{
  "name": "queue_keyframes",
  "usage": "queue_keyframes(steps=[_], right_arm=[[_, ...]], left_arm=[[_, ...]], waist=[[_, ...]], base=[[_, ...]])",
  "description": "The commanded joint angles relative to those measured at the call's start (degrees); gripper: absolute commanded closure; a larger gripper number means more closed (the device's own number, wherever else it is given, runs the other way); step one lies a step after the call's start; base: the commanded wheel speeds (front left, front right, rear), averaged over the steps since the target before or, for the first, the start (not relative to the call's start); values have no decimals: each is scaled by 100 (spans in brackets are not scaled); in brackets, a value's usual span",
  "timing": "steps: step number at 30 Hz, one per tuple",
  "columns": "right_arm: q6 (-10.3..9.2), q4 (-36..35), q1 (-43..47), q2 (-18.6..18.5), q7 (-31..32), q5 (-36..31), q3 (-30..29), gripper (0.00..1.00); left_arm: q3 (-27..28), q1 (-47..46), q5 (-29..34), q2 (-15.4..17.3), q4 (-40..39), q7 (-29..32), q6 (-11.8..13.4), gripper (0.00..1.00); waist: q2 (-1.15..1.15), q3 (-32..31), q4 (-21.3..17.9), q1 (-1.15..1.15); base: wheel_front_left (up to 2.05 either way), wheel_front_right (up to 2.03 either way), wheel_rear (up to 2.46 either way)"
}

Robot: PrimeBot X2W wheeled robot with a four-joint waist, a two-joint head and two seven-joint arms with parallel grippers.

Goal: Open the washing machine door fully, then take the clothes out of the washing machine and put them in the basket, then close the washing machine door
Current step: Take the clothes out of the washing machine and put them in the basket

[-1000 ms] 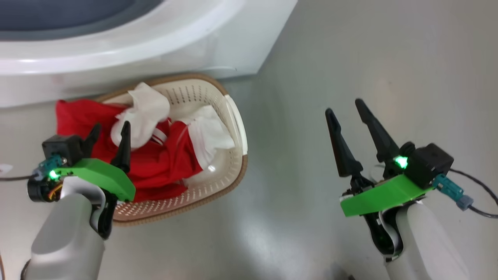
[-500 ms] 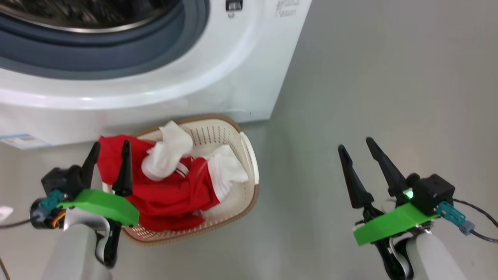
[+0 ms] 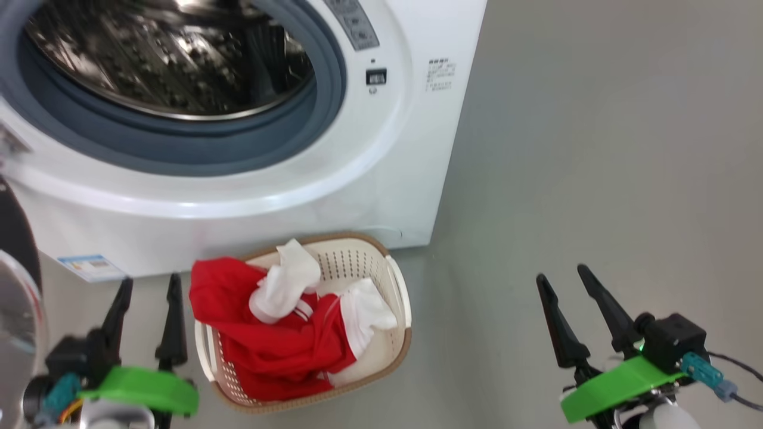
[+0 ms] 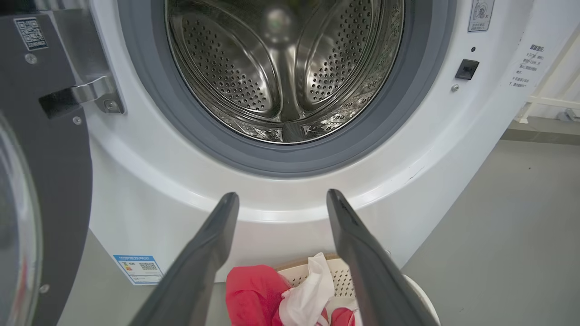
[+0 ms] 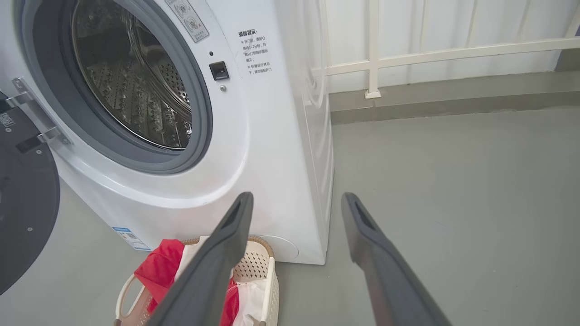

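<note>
Head view: one big white front-loading washing machine (image 3: 381,179). One cream perforated plastic basket (image 3: 357,262) on floor at its foot, holding red-and-white fabric clothes (image 3: 280,351): one heap, garment count unclear. Fingers apart, empty: left gripper (image 3: 150,279), right gripper (image 3: 560,273).
Left wrist view: perforated steel drum (image 4: 285,68) looks empty; unloading judged done.
Right wrist view: one round black-rimmed door (image 5: 22,213) swung wide; closing left.

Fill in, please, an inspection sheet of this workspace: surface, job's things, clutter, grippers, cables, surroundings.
Surface: smooth grey floor.
Job's things: washer with door swung open at its left; drum looks empty; red and white clothes lie in the basket, one red part over its rim.
Clutter: nothing seen.
Grippers: left gripper open beside the basket, holding nothing; right gripper open over the floor, holding nothing.
Cables: dark cable at the right wrist.
Surroundings: white railing behind the washer.
</note>
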Motion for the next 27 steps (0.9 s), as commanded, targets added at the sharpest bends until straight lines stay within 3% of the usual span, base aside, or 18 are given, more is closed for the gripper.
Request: queue_keyframes(steps=[1, 16, 27], right_arm=[[56, -136, 72, -49, -28, 28, 102, 0], [56, -210, 623, -201, -28, 93, -72, 0], [56, -257, 784, -174, -28, 82, -154, 0]], left_arm=[[224, 89, 47, 95, -214, -36, -16, 0], [646, 1495, 295, -114, -1515, -36, -16, 0], [667, 1757, 255, -194, -1762, -36, -16, 0]], waist=[[0, -248, 45, 0], [0, -691, 36, 0], [0, -769, 38, 0]], base=[[0, 0, 0], [0, 0, 0], [0, 0, 0]])
